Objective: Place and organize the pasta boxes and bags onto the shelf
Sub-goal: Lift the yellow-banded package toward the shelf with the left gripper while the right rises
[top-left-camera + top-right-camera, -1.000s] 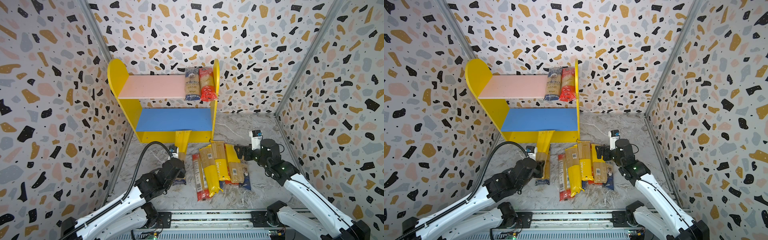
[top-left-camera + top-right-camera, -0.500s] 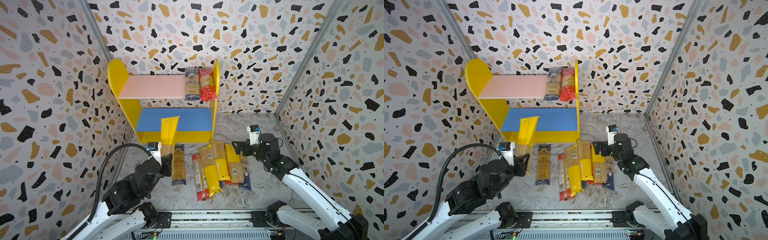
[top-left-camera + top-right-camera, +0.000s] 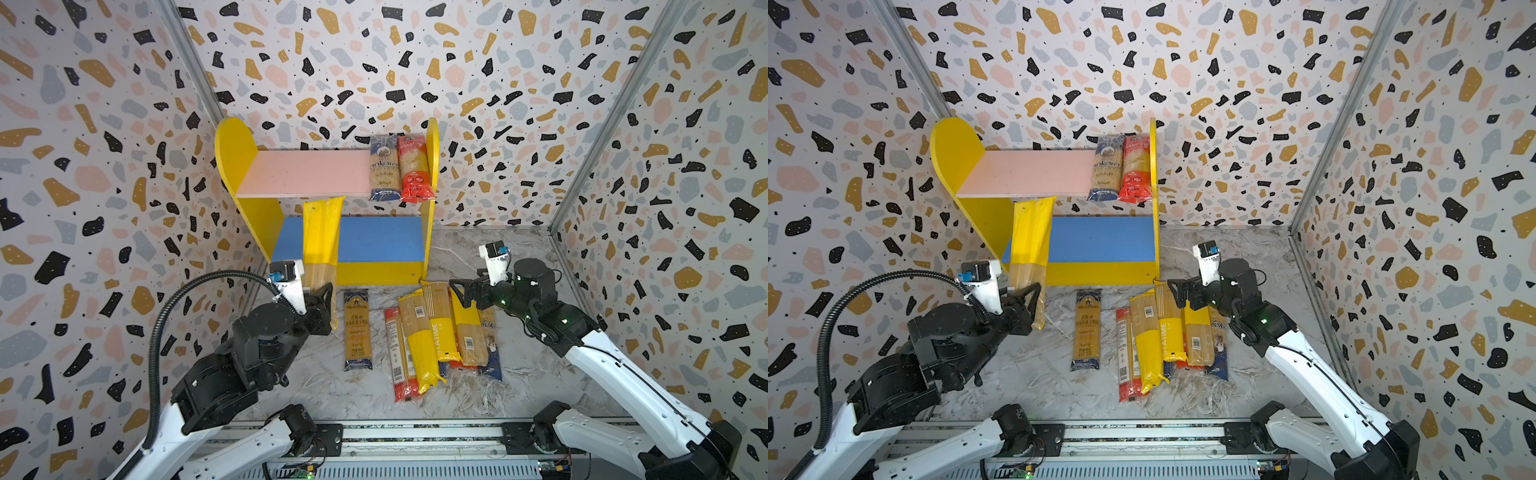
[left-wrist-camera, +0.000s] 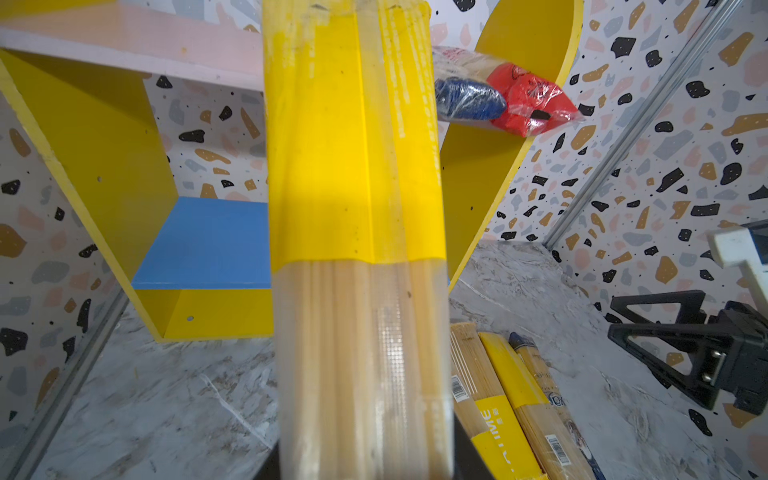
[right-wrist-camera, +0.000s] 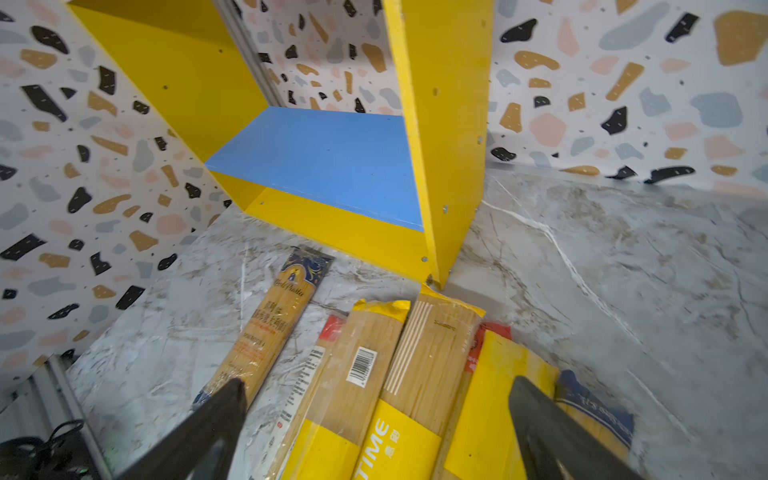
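My left gripper (image 3: 322, 305) is shut on the clear lower end of a yellow-topped spaghetti bag (image 3: 319, 239), held up off the floor. In both top views the bag's top end overlaps the front edge of the pink upper board (image 3: 307, 174) of the shelf (image 3: 955, 149). The middle of the left wrist view is filled by this bag (image 4: 357, 208). Two bags, a blue one (image 3: 384, 170) and a red one (image 3: 413, 170), lie at the right end of the pink board. My right gripper (image 3: 461, 293) hangs open over the far end of a pile of pasta packs (image 3: 432, 332), its fingers (image 5: 224, 407) spread wide.
A single pack with dark blue ends (image 3: 356, 328) lies alone on the marble floor left of the pile. The blue lower board (image 3: 382, 241) carries nothing. Patterned walls close in on three sides, and a metal rail (image 3: 415, 436) runs along the front.
My left gripper has lifted the yellow bag from the floor, up and to the left, until its top end overlaps the pink board's edge. The right gripper has shifted slightly back over the pile.
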